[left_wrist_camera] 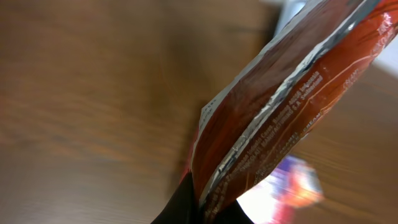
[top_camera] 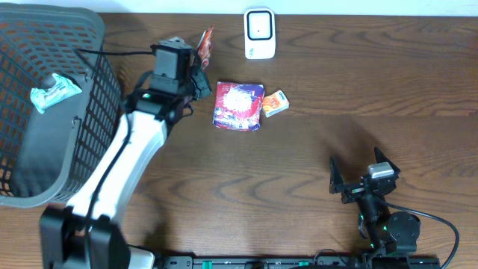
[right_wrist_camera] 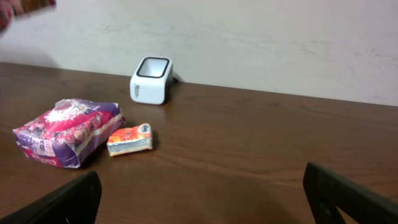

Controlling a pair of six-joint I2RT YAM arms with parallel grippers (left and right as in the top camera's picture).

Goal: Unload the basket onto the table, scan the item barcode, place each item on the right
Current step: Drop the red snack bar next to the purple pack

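I see the red packet (left_wrist_camera: 280,118) pinched upright in my left gripper (top_camera: 200,66), which is clamped tight on its lower edge and holds it above the table (top_camera: 314,149), just left of the white scanner (top_camera: 259,33). A purple bag (top_camera: 237,106) and a small orange packet (top_camera: 275,103) lie side by side near the scanner. My right gripper (top_camera: 360,173) sits well apart at the near edge, fingers spread wide and holding nothing, and a dark basket (top_camera: 104,82) stands at far left.
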